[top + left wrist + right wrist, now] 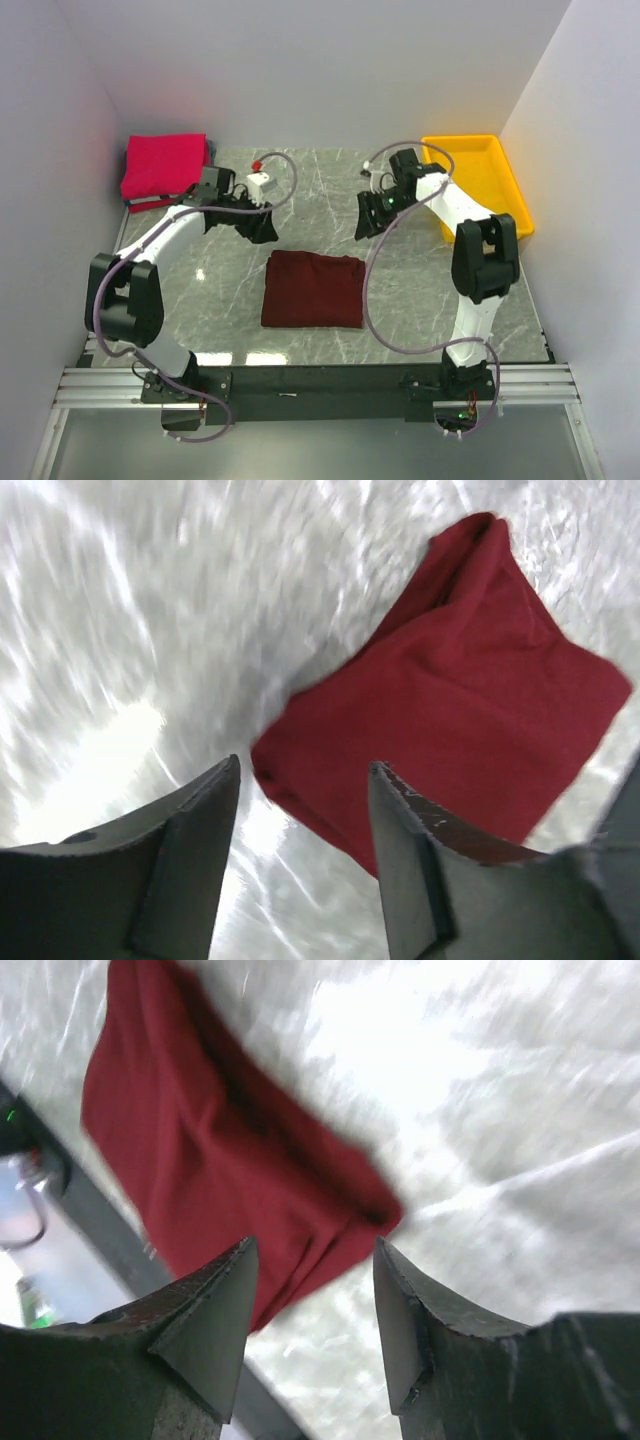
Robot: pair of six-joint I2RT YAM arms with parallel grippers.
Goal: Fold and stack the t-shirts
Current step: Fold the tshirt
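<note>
The dark red shirt (313, 289) lies folded in the middle of the desk (420, 300). The pink shirt (163, 163) sits folded in the far left corner. The left tool (305, 765) and the right tool (316, 1242) are both spread, holding nothing.

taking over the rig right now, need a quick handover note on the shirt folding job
Left gripper: open, empty, above the table just behind the maroon t-shirt.
Right gripper: open, empty, above the table behind the shirt's other far corner.
Maroon t-shirt: folded into a rectangle, flat at mid-table, no gripper on it.
Pinkish-red t-shirt: folded, in the far left corner.
Done: both look folded.
Left: stacking. The two lie apart, so one probably needs carrying onto the other.
</note>
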